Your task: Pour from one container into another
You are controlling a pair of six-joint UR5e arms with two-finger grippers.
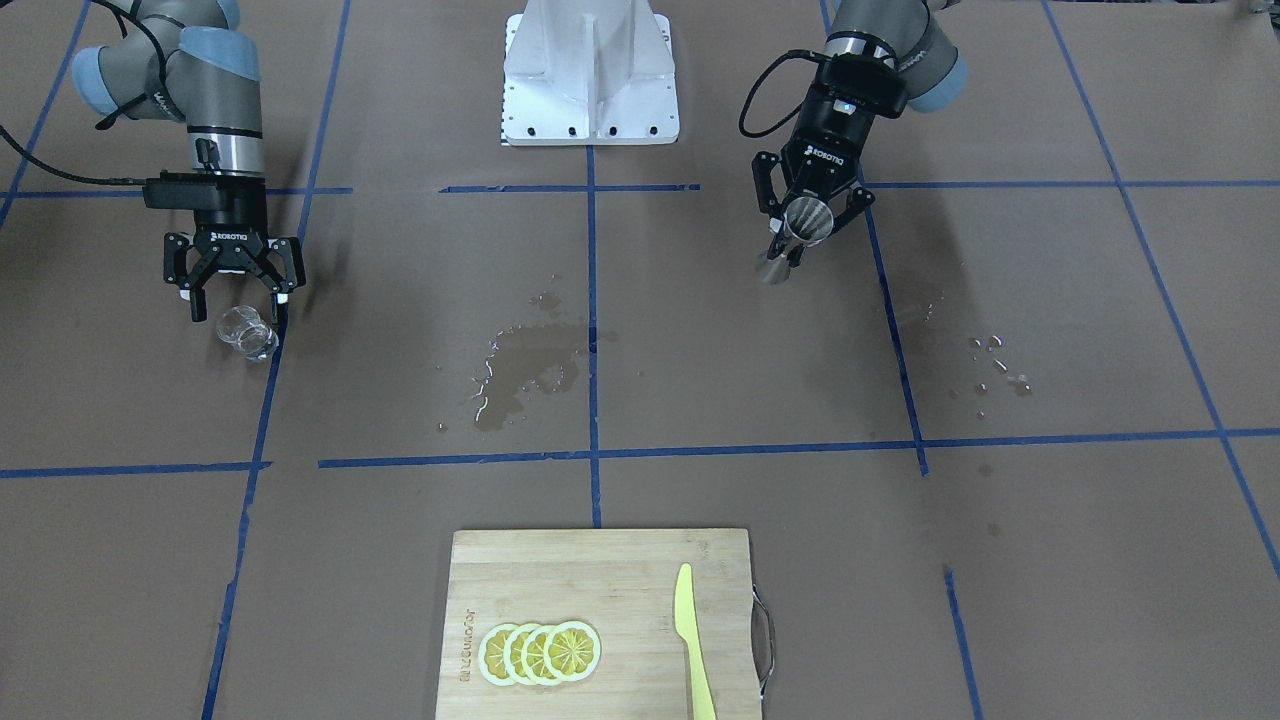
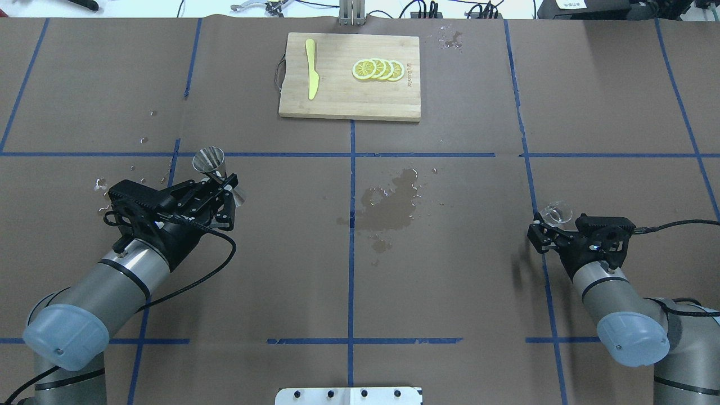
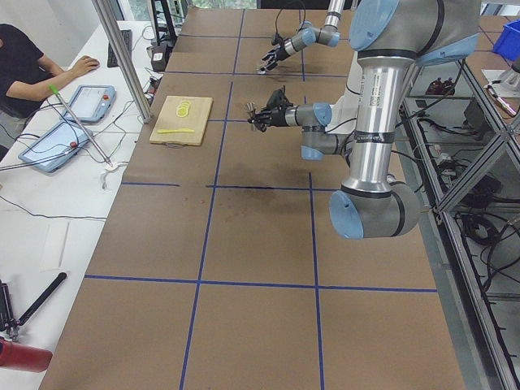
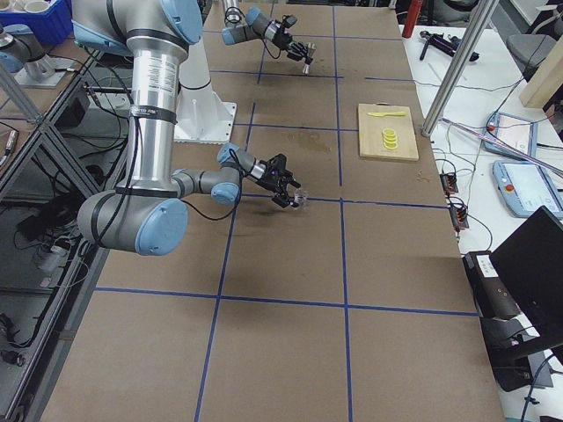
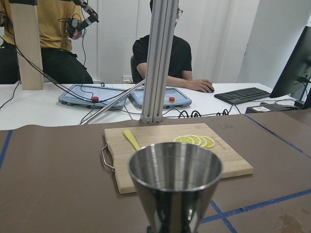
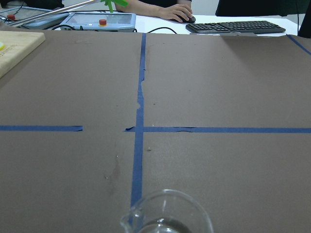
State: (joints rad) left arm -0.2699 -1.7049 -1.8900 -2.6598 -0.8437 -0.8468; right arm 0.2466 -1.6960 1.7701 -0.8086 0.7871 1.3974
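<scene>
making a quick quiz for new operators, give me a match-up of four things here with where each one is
Things:
1. jigger
2. cup
3. knife
4. wet patch

Places:
A. on the board
B. in front of the right end effector
C. on the table, between the arms
D. in the left end effector

Pairs: 1-D, 2-B, 3-A, 4-C
</scene>
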